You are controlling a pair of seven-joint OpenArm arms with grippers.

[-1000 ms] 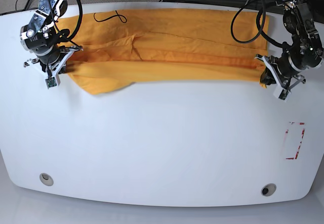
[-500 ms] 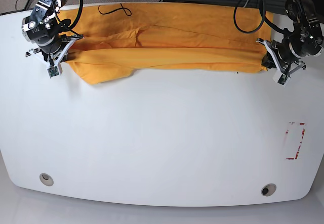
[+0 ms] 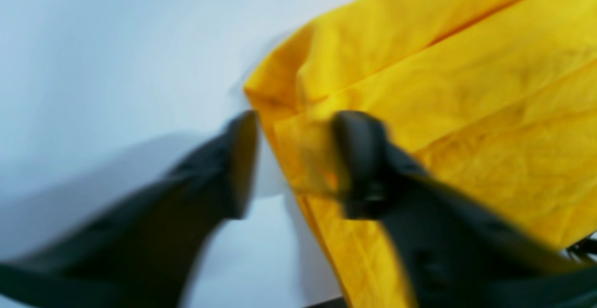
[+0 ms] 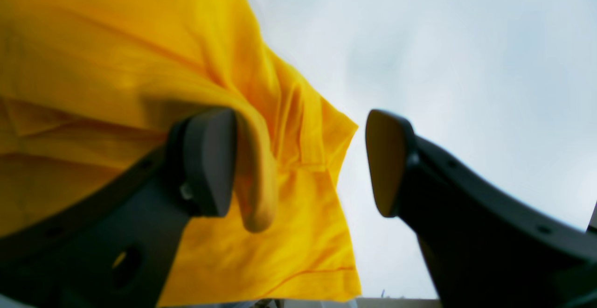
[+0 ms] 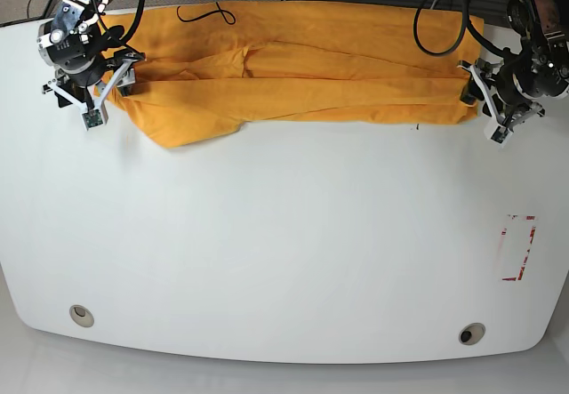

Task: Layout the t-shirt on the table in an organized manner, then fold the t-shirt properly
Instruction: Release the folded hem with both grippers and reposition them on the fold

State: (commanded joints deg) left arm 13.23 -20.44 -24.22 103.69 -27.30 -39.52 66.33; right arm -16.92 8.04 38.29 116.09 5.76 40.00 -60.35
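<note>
The orange-yellow t-shirt (image 5: 302,65) lies as a long, folded band along the far edge of the white table (image 5: 284,234), with one loose flap hanging toward the front at its left end. My left gripper (image 5: 471,92) is at the shirt's right end. In the left wrist view it (image 3: 296,158) stands open, with the layered corner of the t-shirt (image 3: 466,65) between its fingers. My right gripper (image 5: 116,83) is at the shirt's left end. In the right wrist view it (image 4: 298,158) is wide open, and a fold of the t-shirt (image 4: 93,42) drapes over one finger (image 4: 210,158).
A black looped line is printed on the shirt's far left part. A red-white tape rectangle (image 5: 518,247) marks the table at the right. Round metal grommets (image 5: 81,315) (image 5: 471,333) sit near the front corners. Cables hang behind the far edge.
Both grippers moved toward the far edge, drawing the shirt's front fold with them. The band is now narrower and farther back, and the wrist views now show both grippers' fingers spread.
</note>
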